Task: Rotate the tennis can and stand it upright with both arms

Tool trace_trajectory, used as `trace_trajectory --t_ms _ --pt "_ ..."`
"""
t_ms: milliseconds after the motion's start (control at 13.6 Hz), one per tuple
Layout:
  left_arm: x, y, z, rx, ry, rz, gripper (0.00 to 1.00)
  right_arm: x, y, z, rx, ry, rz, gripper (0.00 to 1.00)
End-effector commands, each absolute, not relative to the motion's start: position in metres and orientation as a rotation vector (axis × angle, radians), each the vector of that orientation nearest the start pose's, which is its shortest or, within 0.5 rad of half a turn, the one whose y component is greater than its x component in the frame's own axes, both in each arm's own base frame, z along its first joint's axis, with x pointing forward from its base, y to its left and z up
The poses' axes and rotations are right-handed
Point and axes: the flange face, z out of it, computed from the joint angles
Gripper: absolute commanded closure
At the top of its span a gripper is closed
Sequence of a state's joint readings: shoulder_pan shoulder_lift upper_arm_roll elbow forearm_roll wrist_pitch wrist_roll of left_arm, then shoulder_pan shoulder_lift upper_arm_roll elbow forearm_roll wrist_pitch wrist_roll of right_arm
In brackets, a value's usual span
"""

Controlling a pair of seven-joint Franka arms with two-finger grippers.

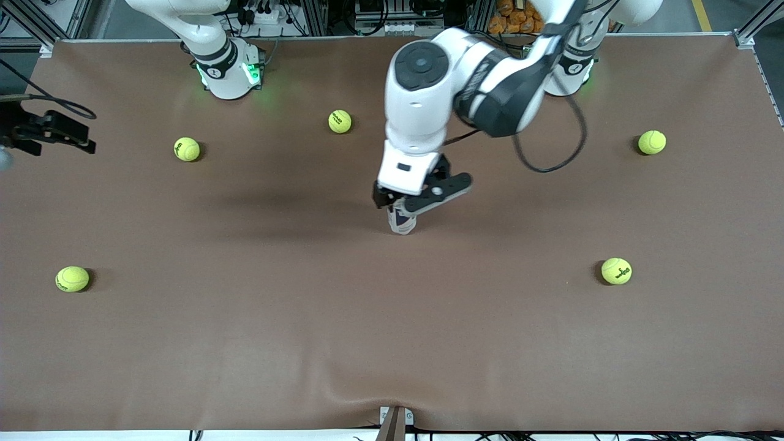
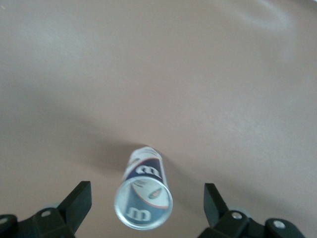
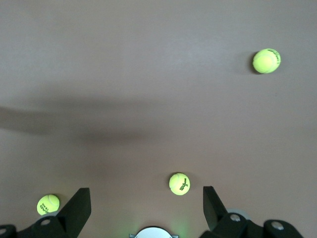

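- I'm seeing the tennis can (image 2: 144, 196) standing upright mid-counter (image 1: 245, 343).
- My left pincer (image 1: 411, 205) is hanging over the can, spread wide, touching nothing.
- My right pincer (image 3: 143, 206) is waiting spread, well apart from the can.
- I'm judging the release done; next calls for lifting straight clear.

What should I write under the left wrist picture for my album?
Open left end effector above the upright tennis can on the brown table.

A brown mat (image 1: 245, 343) covers the table, framed by aluminium rails (image 1: 750, 33) at its corners.
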State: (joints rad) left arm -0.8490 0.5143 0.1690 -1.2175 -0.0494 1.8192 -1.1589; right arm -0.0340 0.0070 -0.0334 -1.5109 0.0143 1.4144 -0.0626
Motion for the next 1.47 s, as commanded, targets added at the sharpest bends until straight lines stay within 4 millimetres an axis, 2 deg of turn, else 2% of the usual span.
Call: trace_trajectory --t_ms 0,147,221,294,368,515,662,809,1029,1176,1397 --pt "0.554 -0.420 0.535 -3.094 -0.787 -0.153 0.00 0.542 -0.041 0.637 -3.117 0.043 0.139 0.00" --pt "0.568 -0.378 0.565 -3.101 -0.800 -0.168 0.00 0.544 -0.037 0.622 -3.107 0.038 0.229 0.00" --pt "0.574 -0.357 0.572 -3.095 -0.772 -0.169 0.00 0.540 -0.040 0.622 -3.095 0.040 0.270 0.00" --pt "0.579 -0.342 0.578 -3.100 -0.731 -0.172 0.00 0.541 -0.041 0.630 -3.098 0.026 0.233 0.00" --pt "0.583 -0.322 0.590 -3.105 -0.716 -0.180 0.00 0.545 -0.037 0.629 -3.101 0.015 0.216 0.00" --pt "0.587 -0.278 0.615 -3.122 -0.636 -0.186 0.00 0.558 -0.027 0.617 -3.105 -0.015 0.198 0.00" --pt "0.593 -0.234 0.624 -3.121 -0.499 -0.143 0.00 0.567 -0.019 0.606 -3.108 -0.036 0.194 0.00" --pt "0.597 -0.192 0.630 -3.108 -0.371 -0.112 0.00 0.572 -0.023 0.596 -3.105 -0.023 0.212 0.00" --pt "0.607 -0.133 0.635 -3.100 -0.222 -0.096 0.00 0.577 -0.026 0.600 -3.109 -0.008 0.153 0.00" --pt "0.616 -0.108 0.624 -3.098 -0.081 -0.061 0.00 0.576 -0.024 0.600 -3.109 -0.016 0.153 0.00" --pt "0.615 -0.088 0.624 -3.100 0.040 -0.038 0.00 0.576 -0.012 0.600 -3.108 -0.047 0.153 0.00"
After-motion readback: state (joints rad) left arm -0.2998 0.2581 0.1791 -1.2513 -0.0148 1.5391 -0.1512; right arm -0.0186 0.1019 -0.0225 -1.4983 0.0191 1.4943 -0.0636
